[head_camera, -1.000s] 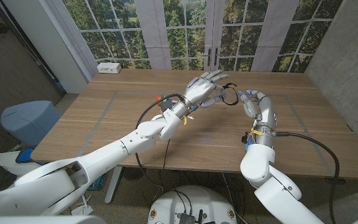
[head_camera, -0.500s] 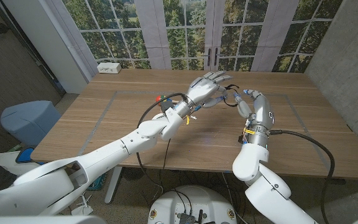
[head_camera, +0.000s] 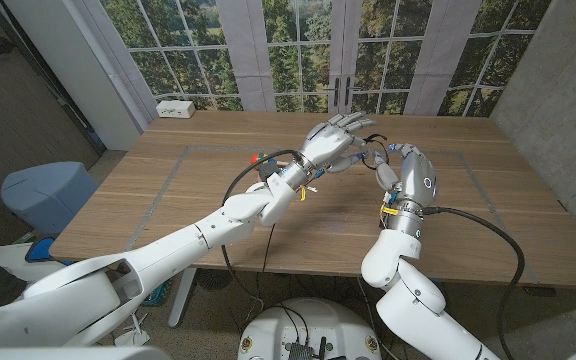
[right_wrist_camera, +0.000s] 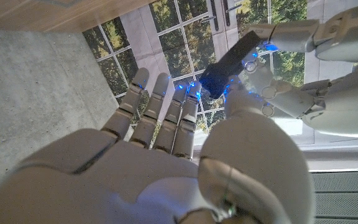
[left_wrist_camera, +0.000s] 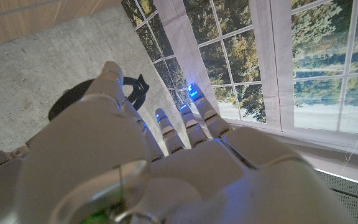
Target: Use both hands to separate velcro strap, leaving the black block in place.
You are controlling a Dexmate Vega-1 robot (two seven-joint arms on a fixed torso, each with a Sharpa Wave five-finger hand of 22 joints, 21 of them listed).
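The table (head_camera: 148,200) is light brown wood with thin grey lines on it. Above the table, the left hand (head_camera: 336,140) and right hand (head_camera: 408,172) are shiny white with small blue lights. The velcro strap (right_wrist_camera: 229,61) between them is black.

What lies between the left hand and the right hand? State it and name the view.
The black velcro strap spans the gap, with fingertips of the left hand and right hand on it; the right wrist view shows it best.
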